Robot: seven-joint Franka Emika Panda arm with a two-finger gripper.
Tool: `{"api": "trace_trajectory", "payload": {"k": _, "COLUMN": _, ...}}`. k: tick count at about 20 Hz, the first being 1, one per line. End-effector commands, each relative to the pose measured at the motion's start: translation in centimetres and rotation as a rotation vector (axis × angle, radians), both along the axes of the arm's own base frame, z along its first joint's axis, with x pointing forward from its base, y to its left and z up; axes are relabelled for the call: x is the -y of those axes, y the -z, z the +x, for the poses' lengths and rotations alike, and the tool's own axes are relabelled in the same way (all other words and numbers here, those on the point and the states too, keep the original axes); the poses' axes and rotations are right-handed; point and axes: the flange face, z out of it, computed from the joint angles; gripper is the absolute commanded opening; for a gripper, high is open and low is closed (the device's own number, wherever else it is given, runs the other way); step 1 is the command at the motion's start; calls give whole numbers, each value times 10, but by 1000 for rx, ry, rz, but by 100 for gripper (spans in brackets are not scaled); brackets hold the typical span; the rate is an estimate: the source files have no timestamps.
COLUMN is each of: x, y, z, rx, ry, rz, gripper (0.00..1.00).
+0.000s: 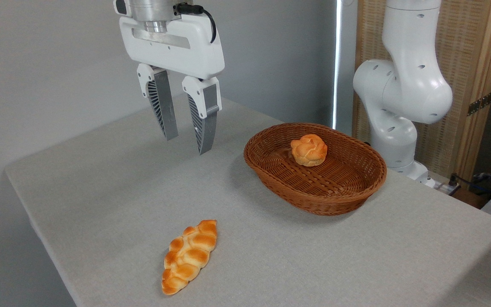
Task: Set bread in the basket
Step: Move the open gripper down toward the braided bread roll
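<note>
Grey cloth covers the table [100, 192], with a plain grey wall behind. Near the front edge lies the bread [190, 256] — a long braided loaf, golden-orange, glossy, tapering to pointed ends, set on a slant. Well above and behind it hangs the gripper [188, 144], jaws fully parted and holding nothing. To the right sits the basket [348, 194] — brown oval wicker — with a small round bun [309, 149] inside it. Bare cloth separates loaf and basket.

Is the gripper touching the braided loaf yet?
Apart. The camera view shows the gripper hanging open, high above the table, with bare cloth separating it from the braided loaf.
</note>
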Motion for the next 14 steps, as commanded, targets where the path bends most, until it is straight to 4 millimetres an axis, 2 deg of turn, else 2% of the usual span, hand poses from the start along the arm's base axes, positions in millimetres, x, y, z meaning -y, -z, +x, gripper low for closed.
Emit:
{"api": "trace_trajectory", "payload": {"k": 1, "x": 3, "y": -3, "z": 0, "rx": -8, "ry": -11, "rz": -41, "gripper": 100}}
{"api": "trace_trajectory", "payload": {"k": 14, "x": 5, "y": 3, "z": -2, "rx": -36, "ry": -4, "rz": -41, "gripper": 100}}
